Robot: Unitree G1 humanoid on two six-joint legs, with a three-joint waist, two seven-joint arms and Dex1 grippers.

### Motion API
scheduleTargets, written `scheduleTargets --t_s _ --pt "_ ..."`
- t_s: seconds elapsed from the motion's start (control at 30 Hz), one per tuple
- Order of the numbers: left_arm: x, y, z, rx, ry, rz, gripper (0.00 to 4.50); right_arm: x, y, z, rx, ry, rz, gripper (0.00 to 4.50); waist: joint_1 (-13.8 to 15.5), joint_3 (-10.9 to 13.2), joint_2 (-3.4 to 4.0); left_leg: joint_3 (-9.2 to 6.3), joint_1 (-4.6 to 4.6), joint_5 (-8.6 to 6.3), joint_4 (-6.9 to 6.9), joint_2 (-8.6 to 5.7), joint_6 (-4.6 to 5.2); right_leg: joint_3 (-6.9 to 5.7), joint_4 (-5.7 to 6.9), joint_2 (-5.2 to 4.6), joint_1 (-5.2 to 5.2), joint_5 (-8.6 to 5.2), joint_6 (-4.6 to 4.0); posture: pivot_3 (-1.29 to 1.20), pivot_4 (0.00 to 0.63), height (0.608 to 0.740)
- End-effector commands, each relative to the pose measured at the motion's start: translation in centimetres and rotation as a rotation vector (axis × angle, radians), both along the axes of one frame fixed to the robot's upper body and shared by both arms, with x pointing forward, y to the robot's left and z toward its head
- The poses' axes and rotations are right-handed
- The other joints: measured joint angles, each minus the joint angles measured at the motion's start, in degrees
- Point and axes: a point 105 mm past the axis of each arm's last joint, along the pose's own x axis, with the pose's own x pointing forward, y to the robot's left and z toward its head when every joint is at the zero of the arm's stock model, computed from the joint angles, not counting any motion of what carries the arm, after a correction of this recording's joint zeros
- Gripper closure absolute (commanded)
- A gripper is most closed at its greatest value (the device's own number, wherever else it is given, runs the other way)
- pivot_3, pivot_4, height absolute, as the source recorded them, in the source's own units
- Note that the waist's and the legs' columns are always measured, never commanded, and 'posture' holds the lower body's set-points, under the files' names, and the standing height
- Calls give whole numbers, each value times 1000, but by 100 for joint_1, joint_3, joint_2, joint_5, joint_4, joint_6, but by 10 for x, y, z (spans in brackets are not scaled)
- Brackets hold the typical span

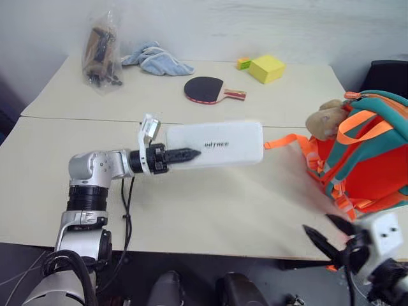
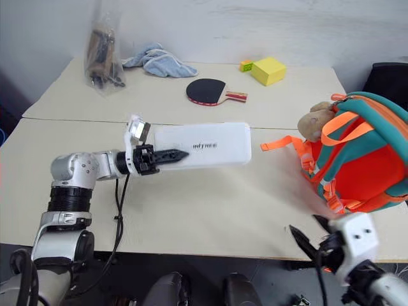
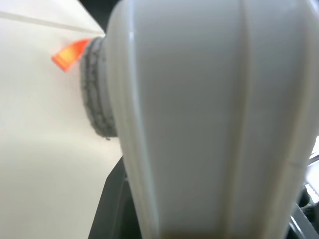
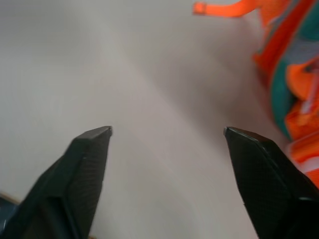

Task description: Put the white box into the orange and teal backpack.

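**Left arm holds the white box level above the table, right gripper spread empty near the backpack**

The robot's left arm reaches out from the lower left, its silver forearm bent so that the left gripper (image 1: 180, 155) points sideways toward the right, roughly level. Its black fingers are clamped narrowly on one short end of the white box (image 1: 217, 145), one finger lying across the top face. The box is a flat, smooth, hard-looking rectangular case with rounded corners and a line of small dark lettering on its top. It sits lengthwise in line with the gripper, above the pale table (image 1: 191, 210), between the arm and the backpack. In the left wrist view the box's glossy white shell (image 3: 209, 119) looms very close.

The right gripper (image 1: 331, 237) is low at the near right edge of the table, just in front of the backpack. Its two pointed black fingers (image 4: 89, 159) stand wide apart with nothing between them, only bare tabletop beyond.

The orange and teal backpack (image 1: 366, 153) rests on the right side of the table: soft bright fabric, teal trim, orange webbing straps trailing toward the box, and a tan plush toy (image 1: 325, 118) at its upper left.

Farther back lie a table tennis paddle (image 1: 207, 89) with a dark rubber face, a yellow block (image 1: 266, 67), a crumpled blue cloth (image 1: 156, 59), and a clear crinkled plastic bag (image 1: 102, 51) with dark contents.
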Motion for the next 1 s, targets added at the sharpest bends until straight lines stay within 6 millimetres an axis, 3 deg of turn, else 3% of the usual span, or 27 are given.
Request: scheduleTargets --t_s 0.03,0.37,0.47,0.67,0.73,0.83,1.0 --pt "-3 -3 33 -49 -159 2 3181 23 -30 23 41 -98 -161 50 -2 6 6 0 0 2 -1 0 -3 -1 1 -1 -1 1 -1 0 150 740" --pt "5 -11 35 2 -208 50 3181 99 -34 40 190 -182 -148 50 65 15 24 -4 -50 37 -46 -4 -22 1 -26 10 -55 -1 -4 0 150 740" --pt "7 -9 34 10 -212 70 3181 108 -36 44 197 -216 -145 637 74 16 24 -1 -100 43 -36 -9 -12 3 6 5 -115 0 -3 0 150 740" --pt "11 2 35 13 -222 152 3181 110 -25 50 172 -242 -41 2580 74 17 27 -2 -100 45 -31 -9 -10 2 12 4 -112 0 -3 0 150 740" --pt "12 5 36 15 -231 175 3181 108 -14 54 173 -250 45 3339 65 18 27 -2 -98 46 -29 -9 -8 2 18 3 -112 0 -3 0 150 740" --pt "16 12 41 20 -246 207 3181 98 21 58 170 -222 279 4361 63 22 33 -2 -93 51 -29 -8 -12 2 27 6 -113 0 -3 0 150 740" --pt "24 24 51 27 -287 253 3181 65 81 67 160 -146 710 4434 51 27 34 -4 -87 57 -31 -2 -18 1 37 13 -113 0 -3 0 150 740"
